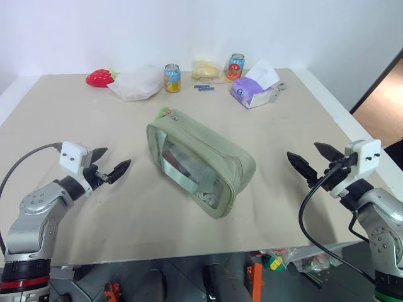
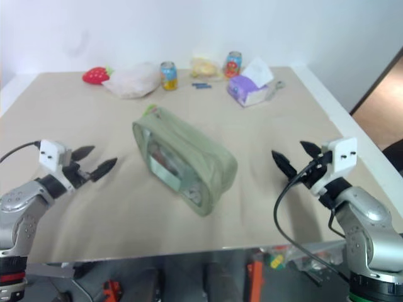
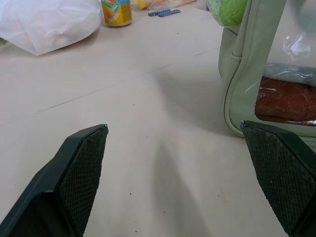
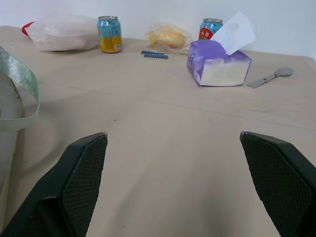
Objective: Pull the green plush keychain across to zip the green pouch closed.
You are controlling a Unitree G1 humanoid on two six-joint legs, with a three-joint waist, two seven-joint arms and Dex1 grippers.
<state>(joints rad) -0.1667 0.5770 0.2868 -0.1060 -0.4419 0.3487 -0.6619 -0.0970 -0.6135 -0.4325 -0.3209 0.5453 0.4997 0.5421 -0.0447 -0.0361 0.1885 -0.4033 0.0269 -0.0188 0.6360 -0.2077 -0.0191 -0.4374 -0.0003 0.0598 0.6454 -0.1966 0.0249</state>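
Tabletop carries the green pouch centrally; my left gripper at nine and right gripper at three both gape empty.

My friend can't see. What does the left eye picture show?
A green pouch lies mid-table, its keychain at the far end. The left gripper and right gripper hover on either side, jaws open. Cans, a tissue box and a bag line the back.

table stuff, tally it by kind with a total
cans: 2
bags and pouches: 3 (green pouch, white bag, yellow packet)
plush: 2 (green plush keychain, strawberry)
tissue pack: 1
spoon: 1
blue strips: 2
total: 11
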